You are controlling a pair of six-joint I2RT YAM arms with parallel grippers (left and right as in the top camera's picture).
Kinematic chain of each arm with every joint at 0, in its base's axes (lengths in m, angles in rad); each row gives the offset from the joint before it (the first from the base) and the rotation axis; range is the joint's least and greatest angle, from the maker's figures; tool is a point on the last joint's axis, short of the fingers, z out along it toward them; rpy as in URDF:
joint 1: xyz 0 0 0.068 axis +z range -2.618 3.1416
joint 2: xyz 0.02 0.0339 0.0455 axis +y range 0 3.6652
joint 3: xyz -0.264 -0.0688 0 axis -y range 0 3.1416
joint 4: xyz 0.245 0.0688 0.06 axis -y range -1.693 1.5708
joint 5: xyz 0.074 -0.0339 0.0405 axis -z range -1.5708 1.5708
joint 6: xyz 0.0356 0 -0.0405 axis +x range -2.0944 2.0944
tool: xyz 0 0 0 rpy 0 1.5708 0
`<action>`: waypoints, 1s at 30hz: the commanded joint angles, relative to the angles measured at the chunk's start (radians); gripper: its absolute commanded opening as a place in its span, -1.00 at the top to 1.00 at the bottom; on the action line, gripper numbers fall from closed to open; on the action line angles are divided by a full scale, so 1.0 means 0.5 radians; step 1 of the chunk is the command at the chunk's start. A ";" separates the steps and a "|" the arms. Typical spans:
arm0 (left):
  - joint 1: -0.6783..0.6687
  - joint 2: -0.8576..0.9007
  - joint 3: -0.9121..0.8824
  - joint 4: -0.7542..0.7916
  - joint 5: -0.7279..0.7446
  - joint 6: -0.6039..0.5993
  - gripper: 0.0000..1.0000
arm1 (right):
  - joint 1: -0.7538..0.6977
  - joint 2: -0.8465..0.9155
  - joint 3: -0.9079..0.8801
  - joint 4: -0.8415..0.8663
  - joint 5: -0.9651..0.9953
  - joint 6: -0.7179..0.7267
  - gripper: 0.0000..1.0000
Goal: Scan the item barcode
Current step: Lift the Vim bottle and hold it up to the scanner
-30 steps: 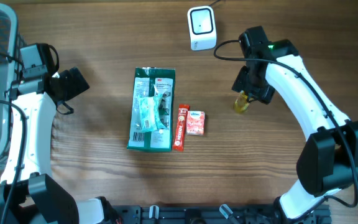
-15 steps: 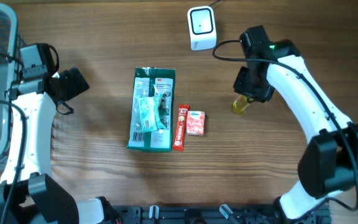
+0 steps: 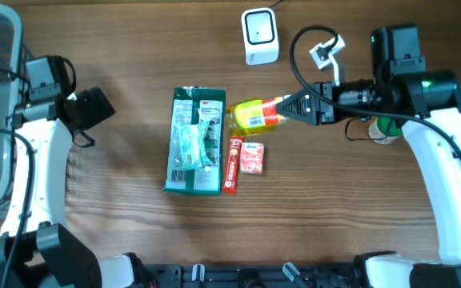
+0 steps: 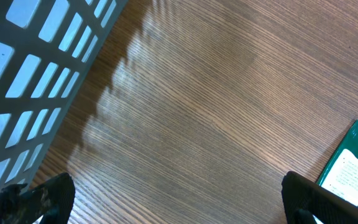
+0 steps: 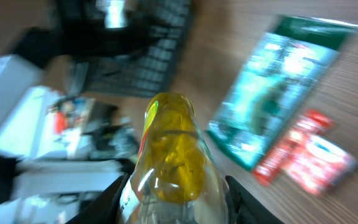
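Plastic, clear with a yellow tint and a rounded body: that is the bottle (image 3: 252, 116) your right gripper (image 3: 288, 106) pinches by its narrow end, holding it sideways just right of centre in the overhead view. The wrist view is blurred. It is held in the air near the upper right corner of the flat, glossy green packet (image 3: 196, 140) and above the slim red stick pack (image 3: 233, 164) and small pink carton (image 3: 251, 158). The boxy white scanner (image 3: 260, 36) sits well apart, top centre. Your left gripper (image 3: 94, 108) stands spread wide over the wood-grain table (image 4: 216, 106), beside the grey slotted basket (image 4: 23, 68).
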 commanded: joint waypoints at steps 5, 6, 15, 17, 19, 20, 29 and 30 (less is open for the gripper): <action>0.009 -0.014 0.018 0.005 -0.005 0.026 -1.00 | -0.001 -0.031 0.046 0.020 -0.803 -0.008 0.40; 0.009 -0.014 0.018 0.005 -0.005 0.026 -1.00 | -0.001 -0.031 0.046 0.021 -0.830 0.021 0.39; 0.009 -0.014 0.018 0.005 -0.005 0.026 -1.00 | -0.001 -0.031 0.046 0.020 -0.839 0.027 0.39; 0.009 -0.014 0.018 0.005 -0.005 0.026 -1.00 | -0.001 -0.031 0.046 0.020 -0.838 0.027 0.39; 0.009 -0.014 0.018 0.005 -0.005 0.026 -1.00 | -0.001 -0.031 0.046 0.032 -0.752 0.027 0.40; 0.009 -0.014 0.018 0.005 -0.005 0.026 -1.00 | -0.001 -0.031 0.046 0.056 -0.619 0.036 0.40; 0.009 -0.014 0.018 0.005 -0.005 0.026 -1.00 | -0.002 -0.025 0.063 0.123 1.604 0.505 0.60; 0.009 -0.014 0.018 0.005 -0.005 0.026 -1.00 | -0.001 -0.016 0.105 0.120 1.602 0.489 0.60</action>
